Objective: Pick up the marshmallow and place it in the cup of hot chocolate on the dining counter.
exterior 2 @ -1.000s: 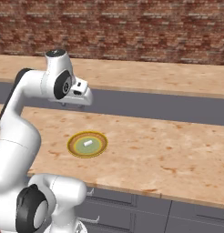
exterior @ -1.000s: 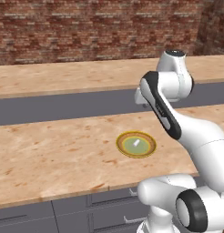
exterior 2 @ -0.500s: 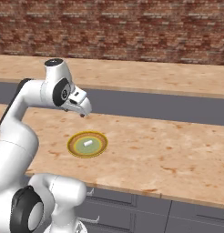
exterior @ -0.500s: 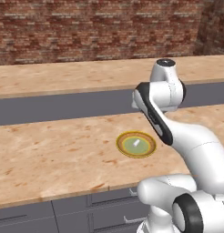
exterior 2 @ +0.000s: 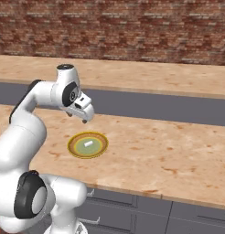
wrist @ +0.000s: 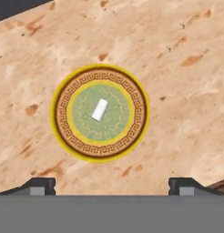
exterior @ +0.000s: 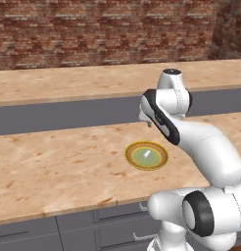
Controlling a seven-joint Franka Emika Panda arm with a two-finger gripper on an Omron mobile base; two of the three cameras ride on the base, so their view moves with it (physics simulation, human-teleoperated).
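Pincer (wrist: 112, 184) wide, above plate (wrist: 63, 136) ctr-frame; marshmallow (wrist: 99, 109) tiny (lies tilted) — off-ctr descent could nudge/roll it, miss grasp.

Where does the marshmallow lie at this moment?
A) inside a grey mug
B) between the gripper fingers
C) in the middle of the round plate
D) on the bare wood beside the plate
C: the marshmallow lies on the green centre of the plate, with the gripper above it, apart.

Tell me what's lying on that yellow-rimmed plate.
The marshmallow lies on its side in the green middle of the plate, alone. The plate rests on the counter; the wood under it is covered. The open hand hangs above.
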